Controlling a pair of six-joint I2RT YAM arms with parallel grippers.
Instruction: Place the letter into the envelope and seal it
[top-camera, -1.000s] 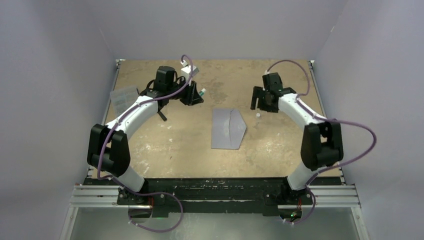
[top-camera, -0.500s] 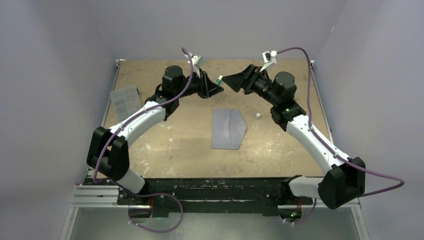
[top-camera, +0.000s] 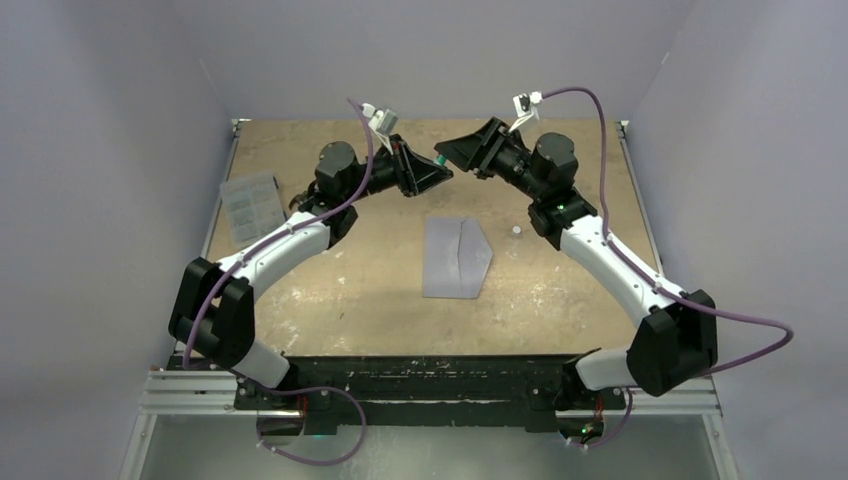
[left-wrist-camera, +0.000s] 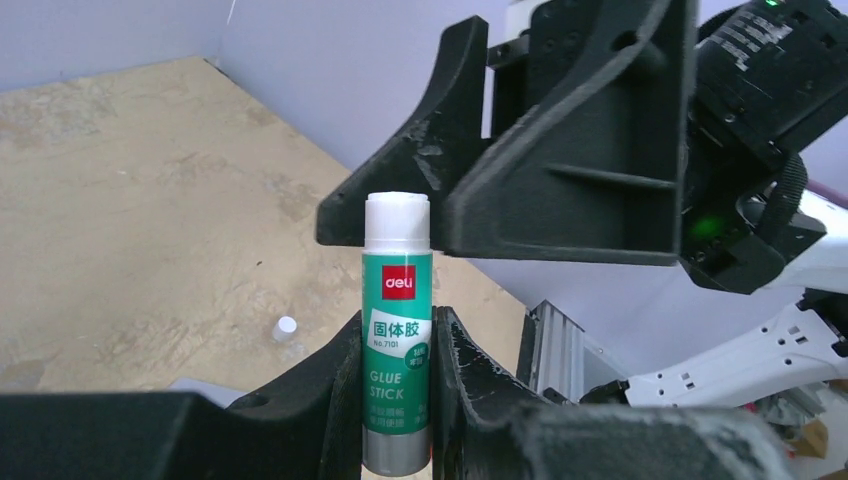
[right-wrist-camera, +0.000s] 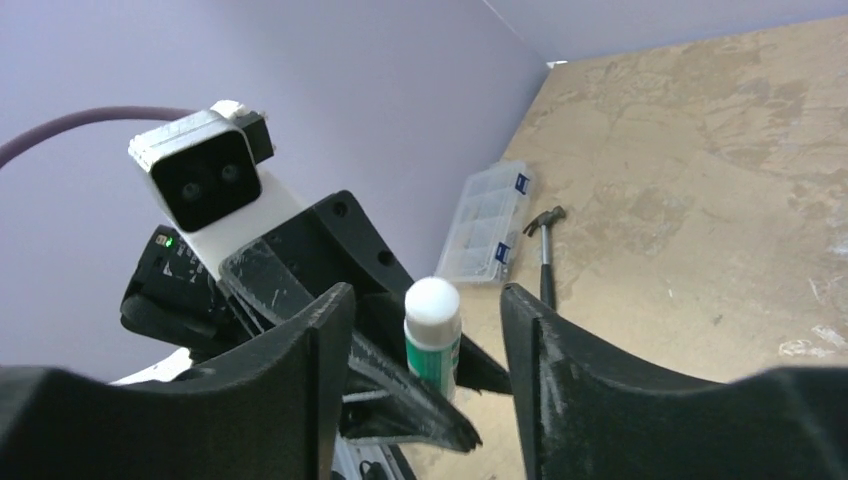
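Observation:
The grey-blue envelope (top-camera: 455, 258) lies flat mid-table, its pointed flap to the right. The peach-tan letter does not show in any view. My left gripper (top-camera: 428, 170) is raised over the back of the table and shut on a green glue stick (left-wrist-camera: 397, 330) with its white cap end up. My right gripper (top-camera: 453, 157) faces it, open. In the right wrist view the glue stick's white tip (right-wrist-camera: 432, 310) sits between the right fingers (right-wrist-camera: 300, 390), touching neither.
A small white cap (top-camera: 516, 230) lies right of the envelope and also shows in the left wrist view (left-wrist-camera: 286, 327). A clear ribbed plastic box (top-camera: 250, 203) sits at the left edge, with a small hammer (right-wrist-camera: 545, 250) beside it. Walls enclose the table.
Both arms rose and turned inward, bringing the grippers tip to tip above the back middle. The right arm swung left from beside the envelope. The envelope has not moved.

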